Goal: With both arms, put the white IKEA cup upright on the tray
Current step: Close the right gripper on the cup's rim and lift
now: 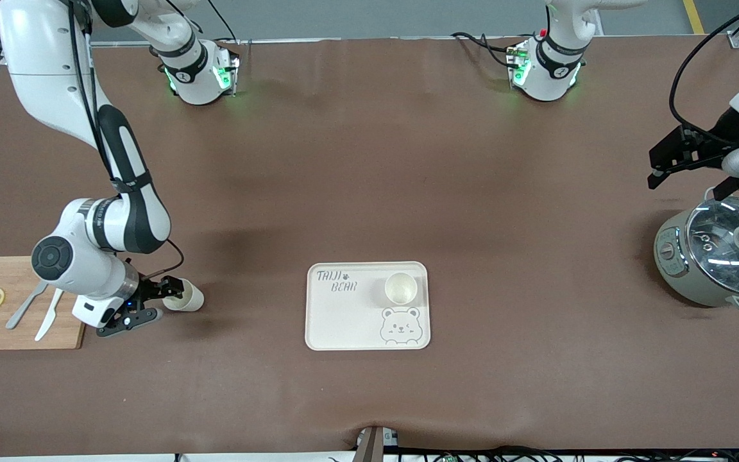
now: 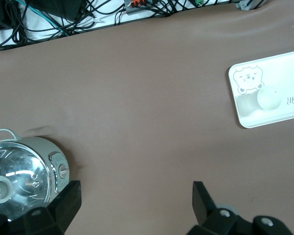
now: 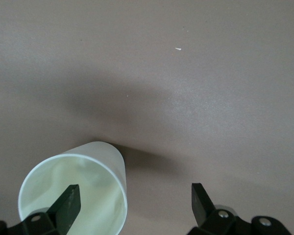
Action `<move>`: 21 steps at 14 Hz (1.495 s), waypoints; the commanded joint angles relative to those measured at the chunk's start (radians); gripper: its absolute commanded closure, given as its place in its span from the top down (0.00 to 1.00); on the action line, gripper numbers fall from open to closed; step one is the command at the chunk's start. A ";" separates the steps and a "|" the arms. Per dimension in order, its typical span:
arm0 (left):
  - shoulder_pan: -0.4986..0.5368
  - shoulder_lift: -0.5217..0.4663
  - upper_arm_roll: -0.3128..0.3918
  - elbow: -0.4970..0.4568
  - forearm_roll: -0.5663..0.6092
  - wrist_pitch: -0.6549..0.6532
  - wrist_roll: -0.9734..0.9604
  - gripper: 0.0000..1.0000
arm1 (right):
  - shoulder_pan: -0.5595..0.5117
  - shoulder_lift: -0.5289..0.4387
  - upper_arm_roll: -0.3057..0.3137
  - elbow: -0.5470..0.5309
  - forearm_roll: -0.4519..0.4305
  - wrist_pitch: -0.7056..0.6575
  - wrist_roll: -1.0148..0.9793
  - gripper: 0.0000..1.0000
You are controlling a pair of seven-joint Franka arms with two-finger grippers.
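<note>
grasp step: right gripper (image 1: 154, 301) jaws spread wide, one finger inside tipped cup (image 1: 185, 296) beside cutting board (image 1: 20, 301); next, clench on rim, carry to tray (image 1: 344, 321); left gripper (image 1: 687, 157) waiting, released, above pot (image 1: 719, 260).

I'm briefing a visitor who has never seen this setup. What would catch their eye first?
Probably the cream tray with its bear face, mid-table, with a white cup upright on it. Next, the right gripper, jaws open, at a second cup lying on its side beside the wooden cutting board. The left gripper waits open above the glass-lidded pot at the left arm's end.
</note>
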 commanded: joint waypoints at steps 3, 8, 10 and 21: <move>0.012 -0.020 -0.021 -0.011 -0.015 0.009 0.008 1.00 | -0.004 0.011 0.002 0.003 0.051 0.010 -0.019 1.00; 0.006 -0.015 -0.024 -0.011 -0.009 0.009 -0.012 1.00 | -0.004 0.011 0.002 0.006 0.051 0.008 -0.018 1.00; 0.004 -0.015 -0.024 -0.013 -0.007 0.009 -0.014 1.00 | -0.004 0.011 0.002 0.007 0.051 0.010 -0.018 1.00; 0.007 -0.008 -0.023 0.012 0.025 0.014 -0.008 1.00 | 0.001 0.011 0.002 0.012 0.050 0.008 -0.018 0.00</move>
